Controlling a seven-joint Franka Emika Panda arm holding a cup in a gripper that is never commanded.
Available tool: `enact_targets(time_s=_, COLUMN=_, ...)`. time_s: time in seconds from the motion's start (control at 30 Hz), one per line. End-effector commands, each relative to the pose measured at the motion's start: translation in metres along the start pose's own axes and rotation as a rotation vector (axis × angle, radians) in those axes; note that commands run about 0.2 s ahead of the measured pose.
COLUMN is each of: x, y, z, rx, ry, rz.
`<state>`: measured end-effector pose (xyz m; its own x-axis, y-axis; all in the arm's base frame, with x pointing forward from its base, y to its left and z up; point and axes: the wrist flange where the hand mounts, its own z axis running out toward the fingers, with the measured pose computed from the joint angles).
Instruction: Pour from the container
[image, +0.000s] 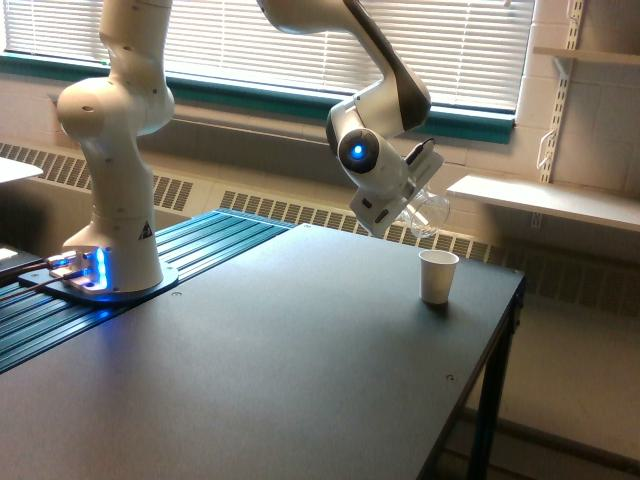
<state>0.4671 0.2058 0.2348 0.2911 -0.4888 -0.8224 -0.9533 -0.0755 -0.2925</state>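
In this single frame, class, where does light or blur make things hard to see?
Exterior view: bright window blinds backlight the scene; the clear cup in the claw nearly vanishes against the wall; the white cup stands sharp on the dark table; blue lights glow at the base.
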Motion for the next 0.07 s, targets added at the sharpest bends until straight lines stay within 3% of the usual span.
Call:
enact_targets(time_s=0.03, x=-0.0042, y=0.0006, z=-0.0006, rx=-0.006, ry=0.015, rz=0.019)
enact_targets(time_s=0.07, x=-0.0042, y=0.0006, z=-0.0007, rx=-0.006, ry=0.015, rz=0.019)
